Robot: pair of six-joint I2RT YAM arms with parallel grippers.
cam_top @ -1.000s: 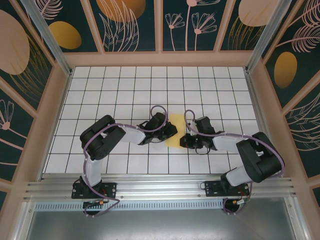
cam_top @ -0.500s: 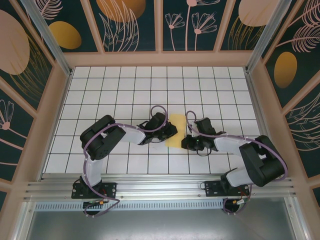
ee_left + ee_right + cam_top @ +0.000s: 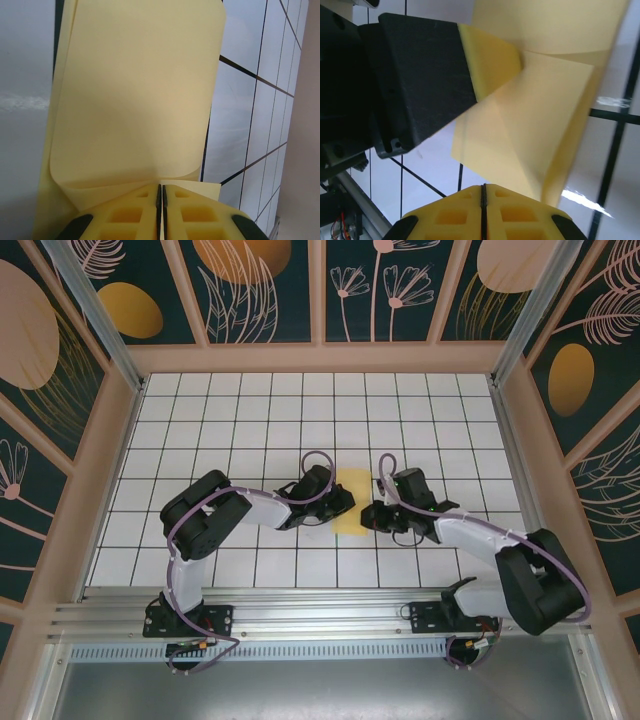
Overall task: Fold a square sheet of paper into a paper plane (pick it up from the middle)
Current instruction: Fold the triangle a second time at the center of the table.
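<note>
Over on the left, the left gripper [image 3: 338,507] is low on the table [image 3: 250,420], its nose right at the near-left edge of the sheet [image 3: 352,500]. Its fingers are close together, with a small gap. From its own camera the yellow paper rises just ahead of the tips in a soft, rounded curl, one layer flat underneath and another bowed over it. Whether a layer is nipped between those fingers, I can't tell.

Middle of the table now: the sheet sits between the two grippers, and from above it looks narrower than a full square, so I'd say it is doubled over on itself. But that fold is loose and puffy, with no sharp crease to see.

On to the right: the right gripper [image 3: 368,517] is just beside the sheet's right edge, fingers closed tight, with nothing visibly caught in them. Its camera looks across the paper, one flap slanting up, and the left gripper's tip touching the sheet from the far side.

My read is that this is early going. A first fold is roughed in and needs pressing flat. There's no pointed nose, no ridge and no wings yet, so most of the plane is left to make. The paper looks springy, and that loose flap could pop open.
</note>
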